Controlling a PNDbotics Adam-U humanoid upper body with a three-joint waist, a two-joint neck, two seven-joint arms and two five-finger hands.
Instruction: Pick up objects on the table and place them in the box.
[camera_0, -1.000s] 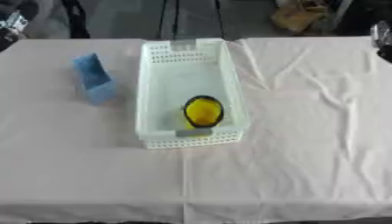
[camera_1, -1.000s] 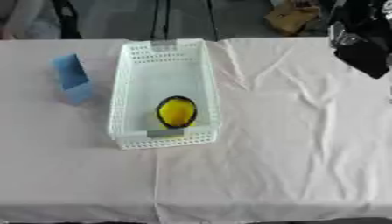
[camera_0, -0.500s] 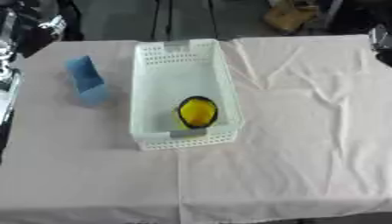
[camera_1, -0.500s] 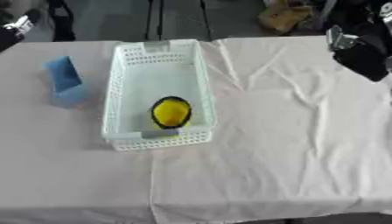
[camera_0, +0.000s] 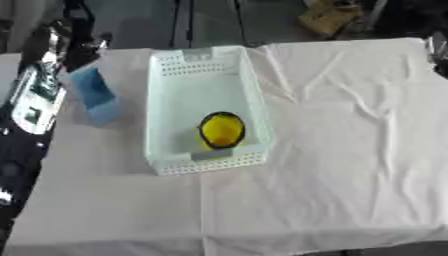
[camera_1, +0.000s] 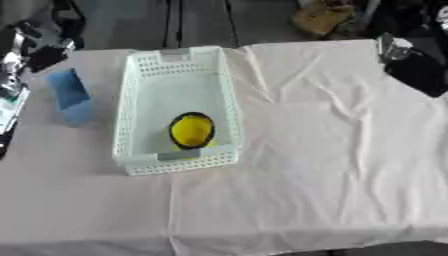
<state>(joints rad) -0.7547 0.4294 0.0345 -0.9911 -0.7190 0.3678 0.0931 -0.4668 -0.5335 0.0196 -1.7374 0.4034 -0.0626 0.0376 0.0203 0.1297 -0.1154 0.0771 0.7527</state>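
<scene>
A white perforated basket (camera_0: 255, 102) stands lengthwise in the middle of the table. Inside it, near its front end, lies a yellow object with a black rim (camera_0: 221, 129). A blue object (camera_0: 94, 95) stands on the cloth just left of the basket. My left arm (camera_0: 35, 95), silver and black, reaches in along the left edge, and its dark hand (camera_1: 42, 52) hovers at the far left, just behind the blue object. My right hand (camera_1: 418, 72) shows as a black shape at the upper right, over the table's far right edge, away from both objects.
A wrinkled white cloth (camera_0: 350, 150) covers the table; its near edge runs along the bottom of the view. Dark stand legs (camera_0: 184, 22) and a brown cardboard thing (camera_0: 328, 17) are on the floor beyond the far edge.
My left arm has come into view from the left and moved down beside the blue object. The whole picture has also shifted and tilted. The basket, yellow object and blue object lie as before.
</scene>
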